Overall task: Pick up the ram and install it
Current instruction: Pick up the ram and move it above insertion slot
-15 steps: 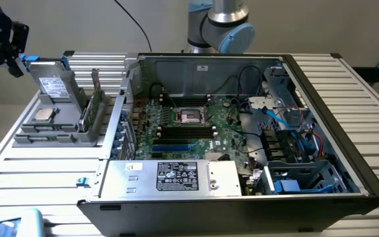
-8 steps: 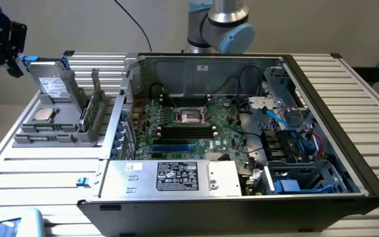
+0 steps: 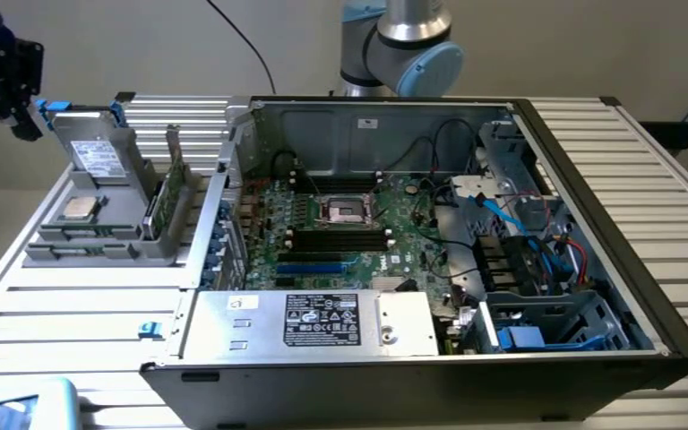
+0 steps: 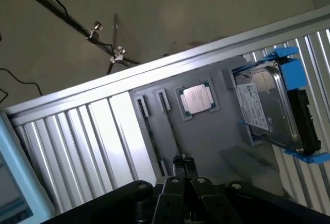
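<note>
The ram (image 3: 173, 190) is a thin green stick standing on edge in a slot of the grey parts holder (image 3: 93, 246), at the exterior view's left of the open computer case (image 3: 583, 206). In the wrist view the ram (image 4: 171, 131) appears edge-on as a thin dark line running down the holder. My gripper (image 3: 19, 121) hangs high at the exterior view's far left, well above and apart from the holder. Its black fingertips (image 4: 183, 164) are pressed together with nothing between them. The motherboard's black slots (image 3: 338, 237) lie above and below the processor socket.
The holder also carries a silver processor chip (image 4: 197, 99) and a hard drive in a blue bracket (image 4: 268, 108). A power supply box (image 3: 308, 321) fills the case's front. Cables and drive cages (image 3: 523, 260) crowd the exterior view's right side. A ribbed metal table (image 3: 69, 313) lies underneath.
</note>
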Robot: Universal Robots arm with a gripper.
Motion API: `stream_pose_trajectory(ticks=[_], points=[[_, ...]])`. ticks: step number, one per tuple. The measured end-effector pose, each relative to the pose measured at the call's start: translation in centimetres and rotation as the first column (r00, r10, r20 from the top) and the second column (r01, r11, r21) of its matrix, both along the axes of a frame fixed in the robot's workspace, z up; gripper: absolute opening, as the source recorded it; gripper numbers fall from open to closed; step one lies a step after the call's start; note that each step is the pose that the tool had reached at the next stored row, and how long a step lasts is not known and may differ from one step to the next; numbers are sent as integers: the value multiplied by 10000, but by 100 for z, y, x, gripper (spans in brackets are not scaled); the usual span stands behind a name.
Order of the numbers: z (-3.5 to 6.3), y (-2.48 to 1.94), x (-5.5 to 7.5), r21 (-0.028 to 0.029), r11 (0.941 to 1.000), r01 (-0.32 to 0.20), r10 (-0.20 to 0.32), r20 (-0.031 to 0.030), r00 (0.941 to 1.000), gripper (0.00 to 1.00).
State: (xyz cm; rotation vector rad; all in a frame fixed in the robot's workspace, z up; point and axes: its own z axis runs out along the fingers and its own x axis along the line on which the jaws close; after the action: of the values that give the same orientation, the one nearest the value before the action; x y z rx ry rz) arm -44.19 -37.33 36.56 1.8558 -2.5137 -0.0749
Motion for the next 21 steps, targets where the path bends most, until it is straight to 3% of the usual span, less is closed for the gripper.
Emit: stream_pose_trajectory(ticks=[4,7,11,16,21], points=[[-2,0,0,0,9973,-735,735,0,9973,11],[-4,0,0,-1,9919,-1272,1272,-1,9919,11],[-6,0,0,-1,9799,-1993,1993,-1,9799,11],[-7,0,0,0,9593,-2822,2822,-1,9593,11],[-8,0,0,-1,9592,-2828,2828,0,9592,11]])
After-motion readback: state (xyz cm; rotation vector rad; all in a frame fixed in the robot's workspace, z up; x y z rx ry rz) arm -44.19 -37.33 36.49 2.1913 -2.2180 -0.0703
